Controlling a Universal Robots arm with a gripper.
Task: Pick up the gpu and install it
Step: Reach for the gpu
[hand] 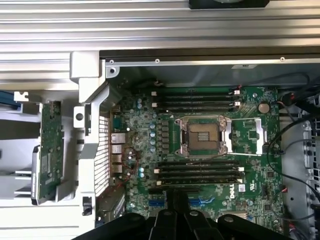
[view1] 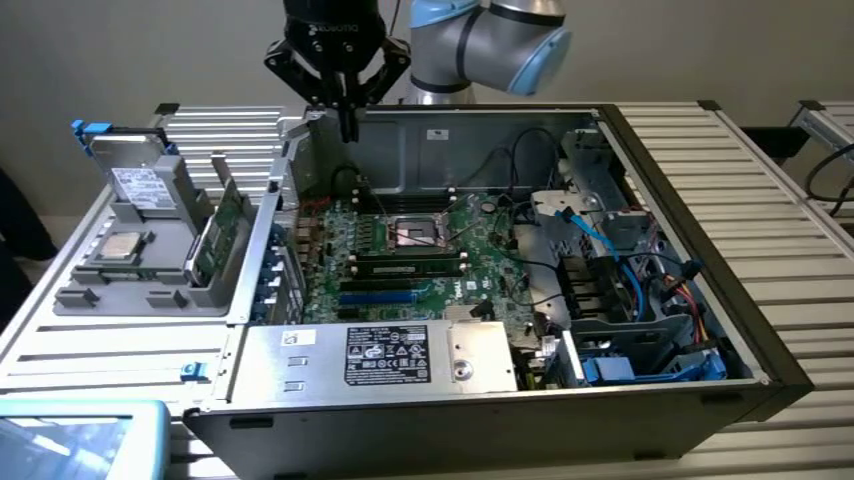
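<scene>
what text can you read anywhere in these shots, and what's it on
"DELL": on the motherboard
power supply label: print too small to read
drive label: too blurred to read

from my station i see a silver-grey tubular robot arm (view1: 461, 45) with rounded joints, one closed by a pale blue plastic cap (view1: 545, 58). at its end is the black pincer (view1: 350, 125): a boxy housing (view1: 334, 25) with small white lettering i cannot read, angled linkage bars flaring to both sides, and slim matt black fingers (hand: 171, 205) narrowing toward their tips.
</scene>
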